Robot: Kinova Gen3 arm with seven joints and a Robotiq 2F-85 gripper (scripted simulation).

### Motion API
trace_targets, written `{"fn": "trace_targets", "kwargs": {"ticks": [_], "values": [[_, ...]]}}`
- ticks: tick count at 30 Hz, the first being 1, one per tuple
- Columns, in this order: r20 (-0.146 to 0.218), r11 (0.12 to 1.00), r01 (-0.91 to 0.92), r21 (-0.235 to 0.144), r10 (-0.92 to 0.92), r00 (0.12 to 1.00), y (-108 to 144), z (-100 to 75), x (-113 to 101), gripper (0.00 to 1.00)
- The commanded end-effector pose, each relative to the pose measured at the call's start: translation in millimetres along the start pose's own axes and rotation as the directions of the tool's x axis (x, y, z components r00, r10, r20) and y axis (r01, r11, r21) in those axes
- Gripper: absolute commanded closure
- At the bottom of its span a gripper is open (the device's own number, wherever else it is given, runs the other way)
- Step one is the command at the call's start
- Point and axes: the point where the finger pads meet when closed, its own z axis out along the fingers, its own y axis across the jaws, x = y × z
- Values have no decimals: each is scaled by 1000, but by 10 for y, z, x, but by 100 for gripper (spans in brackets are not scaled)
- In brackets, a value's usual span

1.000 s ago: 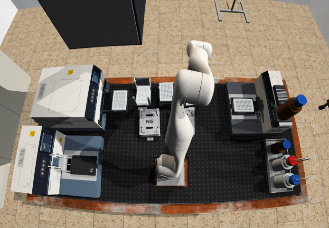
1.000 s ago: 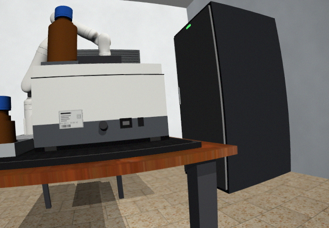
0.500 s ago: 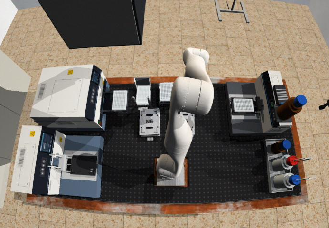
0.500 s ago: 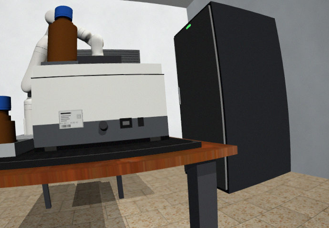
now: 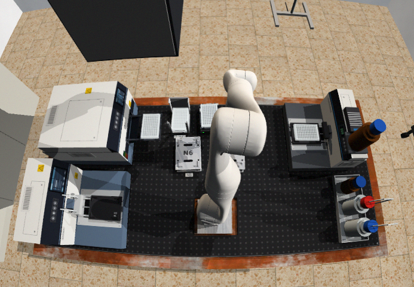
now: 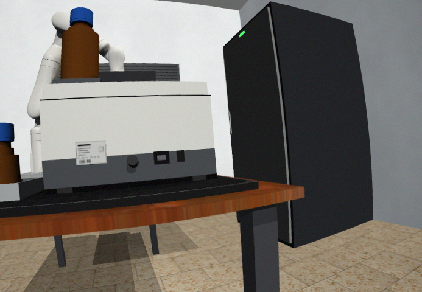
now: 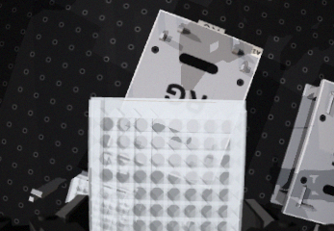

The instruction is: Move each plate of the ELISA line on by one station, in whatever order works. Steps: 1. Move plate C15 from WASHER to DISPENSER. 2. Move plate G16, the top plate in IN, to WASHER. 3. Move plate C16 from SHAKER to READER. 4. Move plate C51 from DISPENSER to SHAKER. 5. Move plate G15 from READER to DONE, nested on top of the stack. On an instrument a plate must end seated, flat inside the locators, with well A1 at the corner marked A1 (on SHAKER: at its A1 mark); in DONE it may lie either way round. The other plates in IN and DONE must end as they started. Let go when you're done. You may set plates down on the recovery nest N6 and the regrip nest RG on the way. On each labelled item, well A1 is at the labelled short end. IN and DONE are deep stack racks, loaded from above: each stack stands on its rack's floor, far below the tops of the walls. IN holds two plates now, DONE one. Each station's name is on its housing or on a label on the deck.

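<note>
One black dotted deck (image 5: 281, 209); tan tiled floor (image 5: 214, 43).

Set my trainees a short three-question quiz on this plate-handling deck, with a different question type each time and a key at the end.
1. True or false: a plate lies on nest N6.
2. Which colour is the cap of the tall brown bottle on the right-hand instrument? A red, B blue, C white.
3. Fill in: in the wrist view, the gripper holds a white ____ above the deck.

Key: 1 false, N6 is bare. 2 B. 3 plate.
</note>
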Motion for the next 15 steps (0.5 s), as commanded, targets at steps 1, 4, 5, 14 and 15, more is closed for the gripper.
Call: {"fn": "trace_targets", "kwargs": {"ticks": [1, 4, 5, 14, 15], "values": [[2, 1000, 31, 1, -31, 1000, 114, -7, 56, 6], [2, 1000, 31, 1, -31, 1000, 202, -7, 102, 6], [2, 1000, 31, 1, -31, 1000, 202, -7, 102, 6], [2, 998, 65, 1, -65, 998, 440, -6, 203, 6], [2, 997, 77, 1, -77, 997, 472, -6, 211, 6]]}}
